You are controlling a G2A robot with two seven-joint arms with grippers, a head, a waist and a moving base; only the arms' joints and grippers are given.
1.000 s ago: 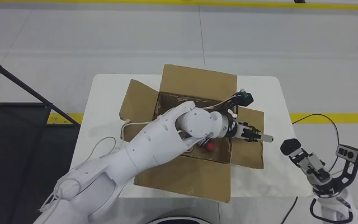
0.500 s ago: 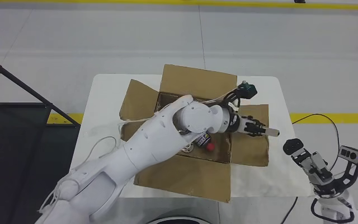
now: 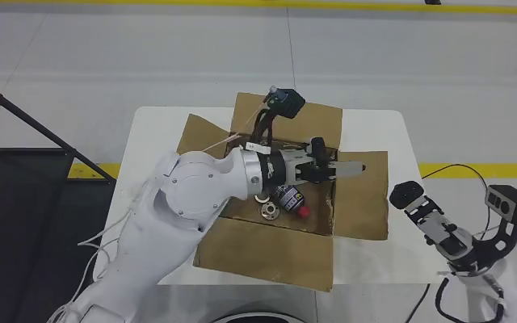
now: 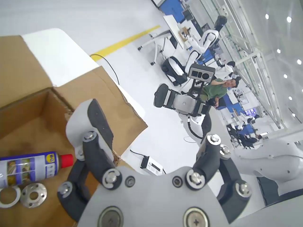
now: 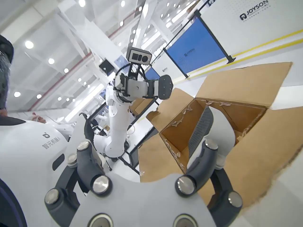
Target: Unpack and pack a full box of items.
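Pulled back and rolled over since a second ago, the left gripper point(image 3: 343, 170) now hangs above the box's right wall instead of out over the right flap. The right gripper point(image 3: 412, 200) has edged in over the table's right edge.

The table point(image 3: 153, 137) carries one open box point(image 3: 266, 254) at its middle, flaps spread flat toward all four edges. Both grippers are spread and hold nothing; the left one point(image 4: 151, 116) looks out sideways past the box rather than down into it, and the right one point(image 5: 146, 119) is moving in over the table's right edge.

Unpacking seems well along, as little is left inside. To do the next pick well, the left wrist should tip down, enter clear of the torn right wall, and close across the can's body, not its cap, then lift straight up.

On the box floor, toward its near-right corner, a can point(image 4: 30, 166) lies on its side. Just beside it lie a metal flange point(image 4: 33, 191) and a white ring point(image 4: 8, 197).
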